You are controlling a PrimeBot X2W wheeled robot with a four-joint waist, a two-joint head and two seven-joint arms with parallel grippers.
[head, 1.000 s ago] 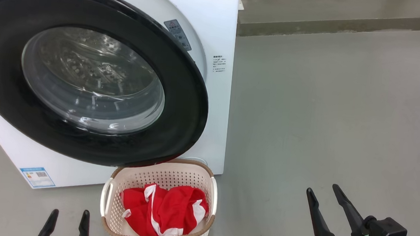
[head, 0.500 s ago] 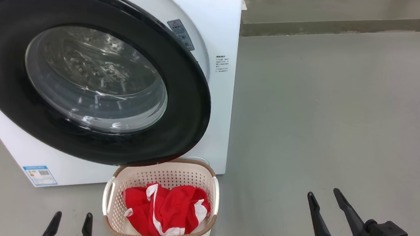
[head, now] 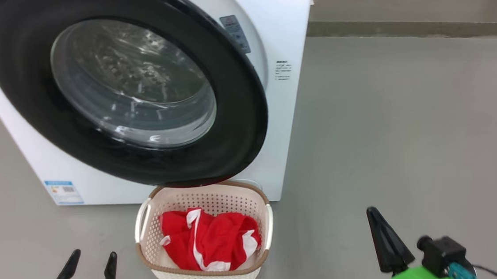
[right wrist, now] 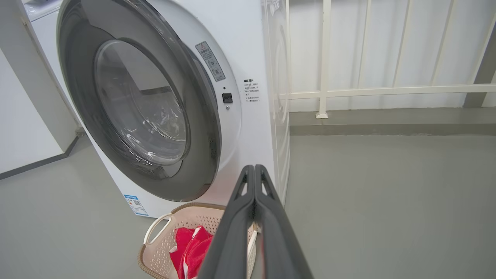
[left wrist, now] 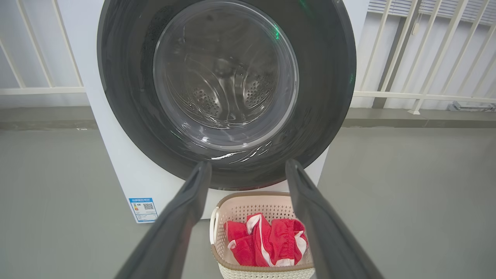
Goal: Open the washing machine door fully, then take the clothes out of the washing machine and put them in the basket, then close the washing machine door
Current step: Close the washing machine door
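Note:
The white washing machine (head: 286,22) stands at the left. Its door (head: 243,125), a black rim around a clear window, lies almost against the front; in the right wrist view its right edge (right wrist: 211,128) stands slightly off the panel. The cream basket (head: 208,198) sits on the floor below the door with the red clothes (head: 209,240) inside. My left gripper (head: 91,256) is open and empty, left of the basket, and points at the door (left wrist: 321,97). My right gripper (head: 373,210) is shut on nothing, right of the basket, its fingers (right wrist: 254,201) pressed together.
Grey floor (head: 409,125) spreads to the right of the machine. A low kerb (head: 417,26) and a white railing (right wrist: 348,92) run behind it. A blue sticker (head: 63,191) marks the machine's lower left corner. A pale wall (right wrist: 23,128) stands left of the machine.
My right gripper's fingers have closed together. The whole head picture has shifted right, so the camera has moved. Door, basket and clothes look unchanged.

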